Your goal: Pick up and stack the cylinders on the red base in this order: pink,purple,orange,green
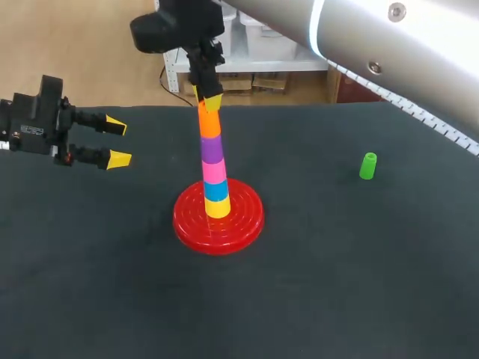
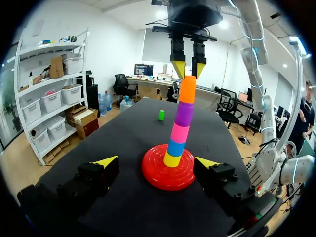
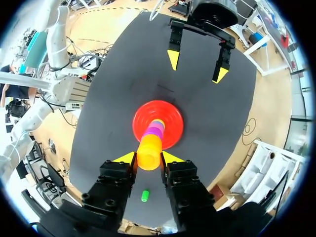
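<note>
On the red base (image 1: 188,224) stands a column of cylinders: yellow, blue, pink (image 1: 215,172), purple (image 1: 212,149), and the orange cylinder (image 1: 209,123) on top. My right gripper (image 1: 209,99) hangs straight over the column, shut on the upper end of the orange cylinder (image 3: 149,150), a yellow tip on each side of it. The green cylinder (image 1: 367,166) stands upright by itself, right of the base. My left gripper (image 1: 117,142) hovers open at the table's left, empty, pointing toward the base (image 2: 158,177).
The black table cloth (image 1: 337,284) is bare around the base. My right arm's thick grey link crosses the upper right corner of the head view, above the table's far edge.
</note>
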Action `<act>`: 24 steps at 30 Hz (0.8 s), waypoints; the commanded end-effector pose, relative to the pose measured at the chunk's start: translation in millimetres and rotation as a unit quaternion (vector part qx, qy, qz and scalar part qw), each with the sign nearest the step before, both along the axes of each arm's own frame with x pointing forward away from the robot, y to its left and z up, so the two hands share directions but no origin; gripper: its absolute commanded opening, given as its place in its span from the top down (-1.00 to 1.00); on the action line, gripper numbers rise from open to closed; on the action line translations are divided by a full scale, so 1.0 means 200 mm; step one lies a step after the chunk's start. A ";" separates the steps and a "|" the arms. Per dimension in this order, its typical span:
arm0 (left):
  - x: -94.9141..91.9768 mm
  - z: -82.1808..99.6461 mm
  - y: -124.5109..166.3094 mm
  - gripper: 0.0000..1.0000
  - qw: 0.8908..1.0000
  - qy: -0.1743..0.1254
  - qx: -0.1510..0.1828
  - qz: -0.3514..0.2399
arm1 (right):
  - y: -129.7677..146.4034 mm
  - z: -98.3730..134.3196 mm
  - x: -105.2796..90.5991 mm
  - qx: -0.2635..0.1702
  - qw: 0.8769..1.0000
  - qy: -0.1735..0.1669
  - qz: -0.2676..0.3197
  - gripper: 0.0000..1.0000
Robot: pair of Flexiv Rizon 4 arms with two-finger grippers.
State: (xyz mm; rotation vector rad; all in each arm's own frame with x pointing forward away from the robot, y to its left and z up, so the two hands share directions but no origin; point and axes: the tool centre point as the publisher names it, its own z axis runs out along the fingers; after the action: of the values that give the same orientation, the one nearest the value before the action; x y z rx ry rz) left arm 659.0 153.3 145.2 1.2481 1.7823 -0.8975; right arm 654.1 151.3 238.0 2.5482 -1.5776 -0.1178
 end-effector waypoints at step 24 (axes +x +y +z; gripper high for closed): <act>0.00 -0.01 0.01 -1.00 1.000 -0.001 -0.001 -0.002 | -0.04 -0.14 -0.05 0.026 0.999 0.011 -0.030 1.00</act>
State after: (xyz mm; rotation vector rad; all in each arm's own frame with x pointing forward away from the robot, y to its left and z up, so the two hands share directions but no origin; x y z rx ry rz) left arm 659.0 153.3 145.2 1.2481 1.7823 -0.8975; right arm 651.7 149.6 226.4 2.5153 -1.6525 -0.2003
